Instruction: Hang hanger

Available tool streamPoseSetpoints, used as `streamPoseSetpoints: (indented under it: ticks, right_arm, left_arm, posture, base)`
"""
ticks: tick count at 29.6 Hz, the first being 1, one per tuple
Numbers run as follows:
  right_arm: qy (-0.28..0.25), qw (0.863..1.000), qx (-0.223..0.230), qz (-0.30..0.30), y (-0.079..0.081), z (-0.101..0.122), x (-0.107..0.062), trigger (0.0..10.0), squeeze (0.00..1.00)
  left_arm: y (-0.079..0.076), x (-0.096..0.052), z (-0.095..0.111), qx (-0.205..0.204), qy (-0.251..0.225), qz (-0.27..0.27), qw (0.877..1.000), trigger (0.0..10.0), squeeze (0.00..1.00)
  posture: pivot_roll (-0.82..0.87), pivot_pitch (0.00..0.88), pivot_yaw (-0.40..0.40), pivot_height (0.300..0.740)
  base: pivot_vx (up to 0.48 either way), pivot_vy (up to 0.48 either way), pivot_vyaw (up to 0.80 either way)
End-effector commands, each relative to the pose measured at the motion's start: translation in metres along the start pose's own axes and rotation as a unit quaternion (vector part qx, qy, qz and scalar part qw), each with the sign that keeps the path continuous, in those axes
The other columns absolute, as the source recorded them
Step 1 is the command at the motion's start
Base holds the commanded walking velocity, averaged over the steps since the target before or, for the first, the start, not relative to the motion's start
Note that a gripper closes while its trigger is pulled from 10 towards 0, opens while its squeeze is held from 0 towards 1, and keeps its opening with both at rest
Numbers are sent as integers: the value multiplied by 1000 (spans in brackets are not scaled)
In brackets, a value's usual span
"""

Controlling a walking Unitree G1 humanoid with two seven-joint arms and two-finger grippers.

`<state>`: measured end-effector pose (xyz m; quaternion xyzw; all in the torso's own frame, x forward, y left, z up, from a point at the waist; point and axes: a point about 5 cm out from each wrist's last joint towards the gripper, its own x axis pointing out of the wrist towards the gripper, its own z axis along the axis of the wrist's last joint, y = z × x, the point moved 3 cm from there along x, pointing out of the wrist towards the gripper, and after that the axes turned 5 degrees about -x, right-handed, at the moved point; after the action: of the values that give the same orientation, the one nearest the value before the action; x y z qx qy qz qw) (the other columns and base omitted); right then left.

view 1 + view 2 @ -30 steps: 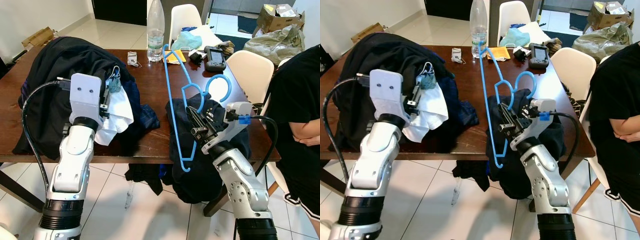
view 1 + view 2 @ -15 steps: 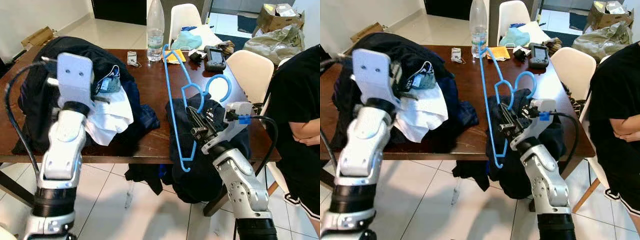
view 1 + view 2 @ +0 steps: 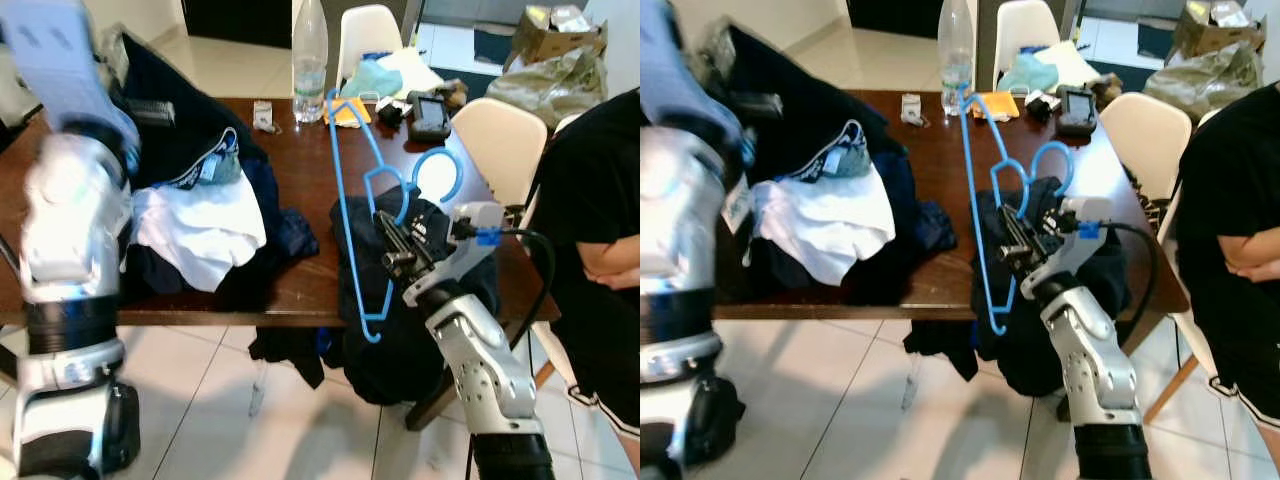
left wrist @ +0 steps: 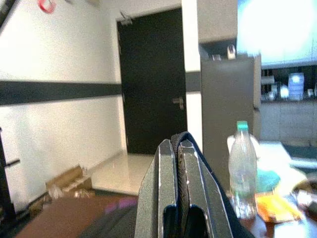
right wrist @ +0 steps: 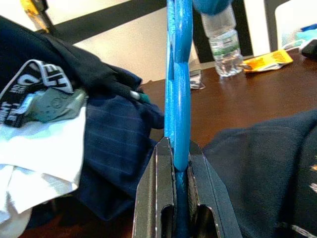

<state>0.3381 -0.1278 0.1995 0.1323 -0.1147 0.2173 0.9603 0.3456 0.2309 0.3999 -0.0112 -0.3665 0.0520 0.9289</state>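
Observation:
A blue plastic hanger (image 3: 350,190) stands tilted above the dark wooden table (image 3: 300,180), its hook (image 3: 437,175) toward the right. My right gripper (image 3: 392,245) is shut on one of the hanger's slanted arms, which the right wrist view shows clamped between the fingers (image 5: 164,188). My left arm (image 3: 65,210) is raised high at the left and blurred. In the left wrist view my left gripper (image 4: 177,143) is shut on an edge of the dark navy garment (image 3: 165,125), which is pulled up from the pile.
A white garment (image 3: 200,225) lies on the pile at the left. A dark jacket (image 3: 400,330) hangs over the table's near edge under my right arm. A water bottle (image 3: 311,60), a handheld device (image 3: 432,115) and white chairs (image 3: 497,140) stand behind. A person (image 3: 600,200) is at the right.
My left arm has swung up and to the left, pulling the dark garment up with it. The right gripper and the hanger have stayed in place.

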Motion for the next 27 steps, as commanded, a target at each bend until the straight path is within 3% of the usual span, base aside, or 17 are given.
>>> streamPoseSetpoints:
  ticks: [1,2,3,4,8,9,10,11,13,15,16,18,20,22,23,24,27]
  right_arm:
    - [-3,1000,-6,-3,-1,2,1,10000,0]
    - [-3,1000,-6,-4,-2,2,0,10000,0]
    - [-3,1000,-6,-4,-2,2,0,10000,0]
    - [-4,1000,-6,-5,-2,1,0,10000,0]
    - [-4,1000,-6,-5,-2,1,0,10000,0]
    - [-3,1000,-5,-4,-2,0,1,10000,0]
    - [-3,1000,-5,-4,-2,0,1,10000,0]
    - [-2,1000,-5,-2,-1,-1,1,10000,0]
    - [-2,1000,-5,-2,-1,-1,1,10000,0]
    - [-2,1000,-5,1,-1,0,3,10000,0]
    - [-2,1000,-5,1,-1,0,3,10000,0]
    - [-3,1000,-6,0,-3,1,4,10000,0]
    - [-3,1000,-6,0,-3,1,4,10000,0]
    - [-3,1000,-6,-5,-4,1,2,10000,0]
    - [-3,1000,-6,-5,-4,1,2,10000,0]
    - [-2,1000,-5,-7,-4,0,1,10000,0]
    - [-1,1000,-5,-8,-4,-1,0,10000,0]
  left_arm:
    - [16,9,16,-2,-20,14,1000,0,0]
    - [32,22,47,6,-62,32,998,0,0]
    - [32,22,47,6,-62,32,998,0,0]
    - [42,29,70,9,-93,43,995,0,0]
    - [42,29,70,9,-93,43,995,0,0]
    - [36,31,85,2,-112,26,993,0,0]
    - [36,31,85,2,-112,26,993,0,0]
    - [15,28,88,-32,-116,-27,992,0,0]
    - [15,28,88,-32,-116,-27,992,0,0]
    - [-21,22,99,-122,-126,-133,975,0,0]
    - [-21,22,99,-122,-126,-133,975,0,0]
    - [-29,21,113,-185,-141,-175,957,0,0]
    - [-29,21,113,-185,-141,-175,957,0,0]
    - [-18,24,125,-218,-155,-178,947,0,0]
    - [-18,24,125,-218,-155,-178,947,0,0]
    - [-4,27,129,-213,-162,-155,951,0,0]
    - [10,30,131,-204,-165,-128,956,0,0]
  posture:
    - [152,125,-28,740]
    - [157,118,-23,740]
    - [157,118,-23,740]
    - [157,118,-23,740]
    - [157,118,-23,740]
    - [157,109,-23,740]
    - [157,109,-23,740]
    - [158,100,-34,740]
    - [158,100,-34,740]
    - [158,97,-35,740]
    - [158,97,-35,740]
    - [162,102,-34,740]
    - [162,102,-34,740]
    - [161,108,-28,740]
    - [161,108,-28,740]
    - [160,112,-28,740]
    - [160,113,-29,740]
  base:
    - [0,0,0]
    - [0,0,0]
    - [0,0,0]
    - [0,0,0]
    - [0,0,0]
    - [0,0,0]
    - [0,0,0]
    - [0,0,0]
    - [0,0,0]
    - [0,0,0]
    - [0,0,0]
    - [0,0,0]
    - [0,0,0]
    - [0,0,0]
    - [0,0,0]
    - [0,0,0]
    - [0,0,0]
